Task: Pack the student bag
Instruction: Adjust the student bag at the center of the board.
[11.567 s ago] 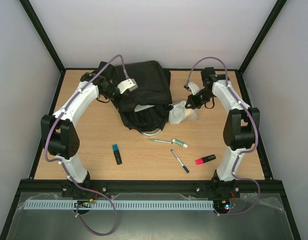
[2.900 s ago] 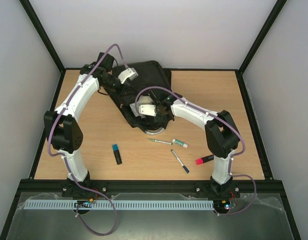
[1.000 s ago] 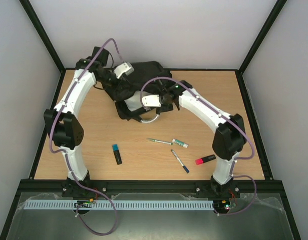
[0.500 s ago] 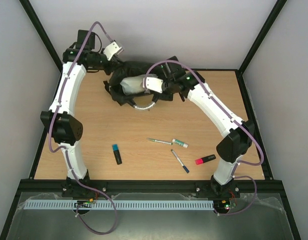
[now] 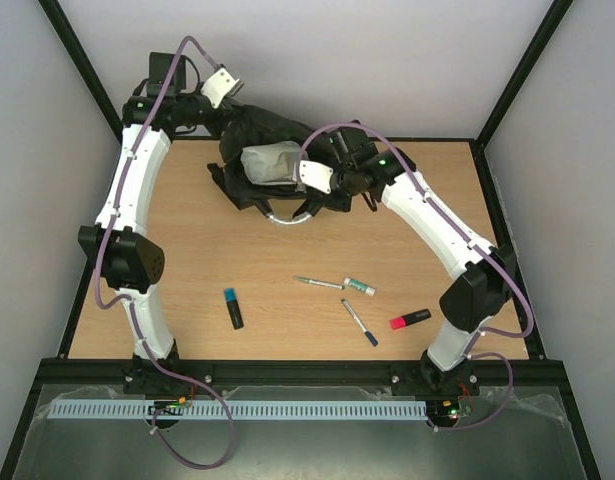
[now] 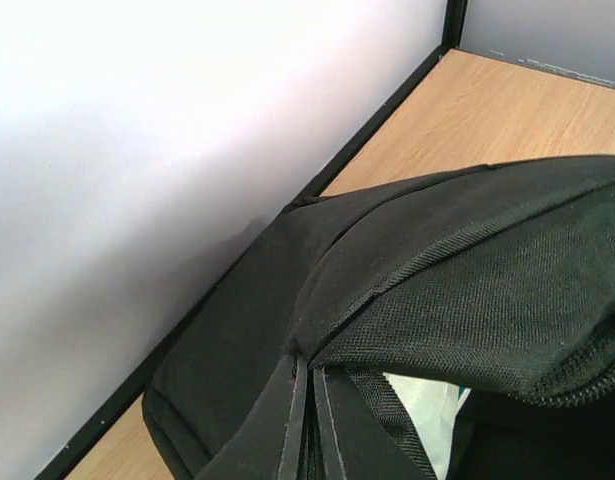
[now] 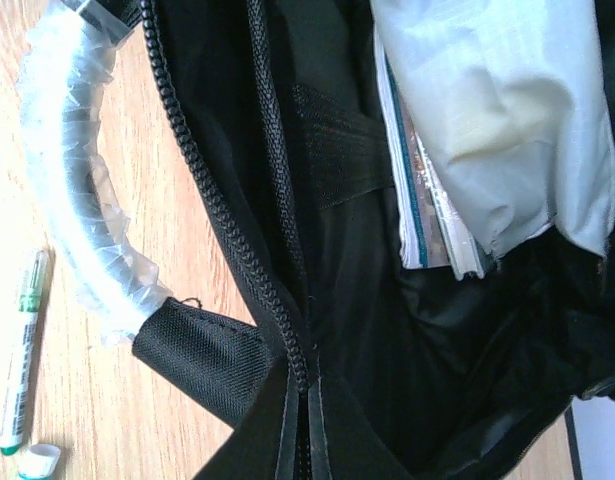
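Backpack point(image 5: 249, 130) mouth open, whitish pouch point(image 5: 269, 162) inside. Left claw point(image 6: 305, 375), right claw point(image 7: 299, 395) each pinching bag fabric. Pens point(image 5: 359, 323), highlighters point(image 5: 233, 308) on worktop point(image 5: 187, 260), unpacked.

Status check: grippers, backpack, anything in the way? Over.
Left gripper and right gripper both shut on large black fabric backpack, mouth held open. Translucent whitish pouch inside. Blue highlighter, pink highlighter lie out on wooden table, nothing blocking.

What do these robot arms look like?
The left arm and right arm are white shells with chunky black joints. A purple cable loops along each, and a small white block sits near each wrist. The right shows a green light.
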`<state>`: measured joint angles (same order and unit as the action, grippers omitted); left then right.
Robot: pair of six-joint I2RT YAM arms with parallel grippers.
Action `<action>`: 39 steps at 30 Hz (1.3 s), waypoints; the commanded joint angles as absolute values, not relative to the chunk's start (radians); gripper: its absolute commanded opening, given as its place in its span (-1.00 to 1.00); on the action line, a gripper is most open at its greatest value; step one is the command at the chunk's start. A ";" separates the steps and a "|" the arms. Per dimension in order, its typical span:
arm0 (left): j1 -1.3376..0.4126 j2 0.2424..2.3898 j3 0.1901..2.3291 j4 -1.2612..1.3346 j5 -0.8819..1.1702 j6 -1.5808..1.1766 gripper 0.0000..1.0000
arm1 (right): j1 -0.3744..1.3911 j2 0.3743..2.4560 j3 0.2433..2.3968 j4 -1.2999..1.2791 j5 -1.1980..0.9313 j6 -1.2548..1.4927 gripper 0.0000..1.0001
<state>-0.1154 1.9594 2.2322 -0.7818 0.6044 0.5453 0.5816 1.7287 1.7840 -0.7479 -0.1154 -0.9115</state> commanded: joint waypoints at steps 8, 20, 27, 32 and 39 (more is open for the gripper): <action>-0.118 1.890 2.264 -0.602 0.633 0.454 -0.95 | 0.568 1.680 1.987 -0.770 -0.163 -0.793 -0.98; -0.159 1.895 2.040 -0.778 0.765 0.499 -0.95 | 0.536 1.691 1.760 -0.873 -0.181 -0.807 -0.97; -0.173 1.903 1.930 -0.804 0.861 0.485 -0.96 | 0.535 1.741 1.675 -0.995 -0.171 -0.861 -0.90; -0.186 1.906 1.821 -0.807 0.864 0.499 -0.95 | 0.535 1.792 1.627 -1.075 -0.194 -0.882 -0.91; -0.229 1.942 1.756 -0.831 0.878 0.471 -0.94 | 0.533 1.842 1.510 -1.045 -0.129 -0.877 -0.83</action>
